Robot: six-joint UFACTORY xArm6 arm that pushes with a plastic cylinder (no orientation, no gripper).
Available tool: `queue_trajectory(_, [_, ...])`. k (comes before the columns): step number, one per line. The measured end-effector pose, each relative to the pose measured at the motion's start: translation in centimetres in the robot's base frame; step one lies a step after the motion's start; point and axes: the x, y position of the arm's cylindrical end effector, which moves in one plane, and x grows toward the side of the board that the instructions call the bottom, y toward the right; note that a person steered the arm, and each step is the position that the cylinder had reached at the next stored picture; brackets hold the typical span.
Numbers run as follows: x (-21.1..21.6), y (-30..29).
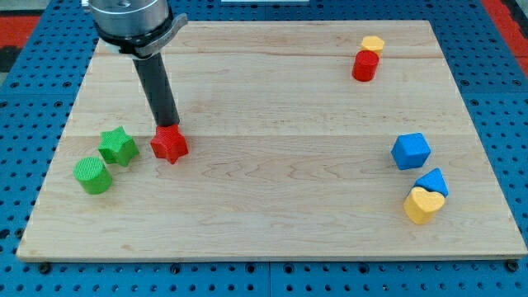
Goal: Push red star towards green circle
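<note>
The red star lies on the wooden board at the view's left. The green circle, a short cylinder, sits to its lower left near the board's left edge. A green star lies between them, just up and right of the green circle. My tip comes down at the red star's top edge, touching it or nearly so, on the side away from the view's bottom.
A red cylinder and a yellow block sit together at the view's top right. A blue cube, a blue block and a yellow heart sit at the right. The board rests on a blue pegboard.
</note>
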Motion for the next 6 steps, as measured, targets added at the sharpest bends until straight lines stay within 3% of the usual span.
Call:
queue_trajectory(2, [-6.0,1.0])
queue_trajectory(3, [-4.9,4.0])
queue_trajectory(4, [1.8,3.3])
queue_trajectory(6, [6.2,-0.2])
